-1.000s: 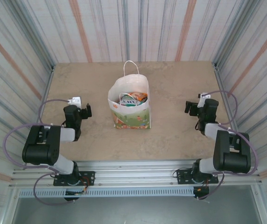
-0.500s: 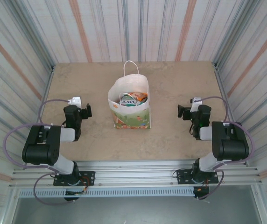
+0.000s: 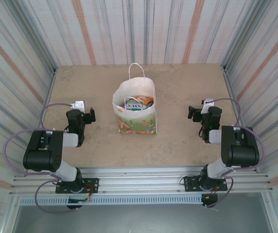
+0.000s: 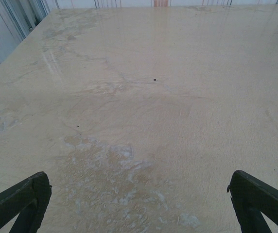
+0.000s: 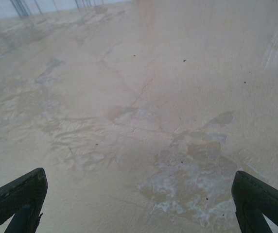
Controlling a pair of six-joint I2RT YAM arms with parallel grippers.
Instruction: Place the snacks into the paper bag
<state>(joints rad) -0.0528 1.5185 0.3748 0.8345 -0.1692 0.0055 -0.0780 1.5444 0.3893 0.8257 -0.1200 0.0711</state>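
Left fingers (image 4: 20,196) and right fingers (image 5: 20,194) gape; one paper bag (image 3: 136,121) holds snacks (image 3: 138,103).

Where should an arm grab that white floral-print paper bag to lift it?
Probably the white cord handle, coming from above. It loops upright over the open mouth of the standing white paper bag and looks thin enough to pinch, while the walls look too wide.

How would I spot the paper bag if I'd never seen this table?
Start at the beige table. Standing upright at its middle is a white paper bag, its open top showing snack packets inside. Its cord handle and green-orange floral band mark it out.
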